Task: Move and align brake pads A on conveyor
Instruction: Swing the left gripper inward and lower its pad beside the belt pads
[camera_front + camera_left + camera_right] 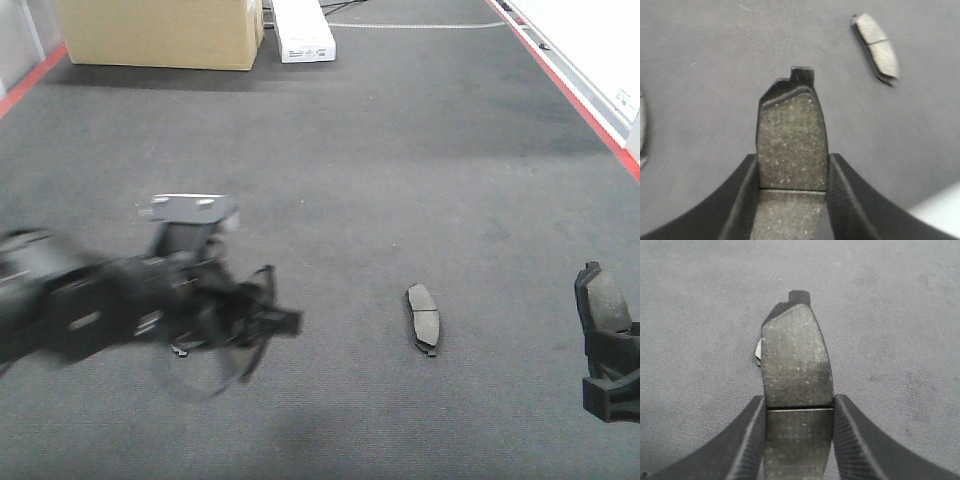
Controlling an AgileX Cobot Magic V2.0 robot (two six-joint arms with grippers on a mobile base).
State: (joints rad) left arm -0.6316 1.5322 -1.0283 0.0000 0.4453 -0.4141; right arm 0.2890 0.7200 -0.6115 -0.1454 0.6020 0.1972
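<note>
The conveyor is a wide dark grey felt belt with red edge stripes. One brake pad lies flat on it near the middle, grey face up; the left wrist view shows it too. My left gripper, blurred at the left, is shut on a second brake pad, which sticks out past the fingers. My right gripper at the right edge is shut on a third brake pad, seen upright in the front view. Another pad's edge shows at the left wrist view's left border.
A cardboard box and a white carton stand at the belt's far end. Red stripes run along the right edge and the left edge, with a white surface beyond the right one.
</note>
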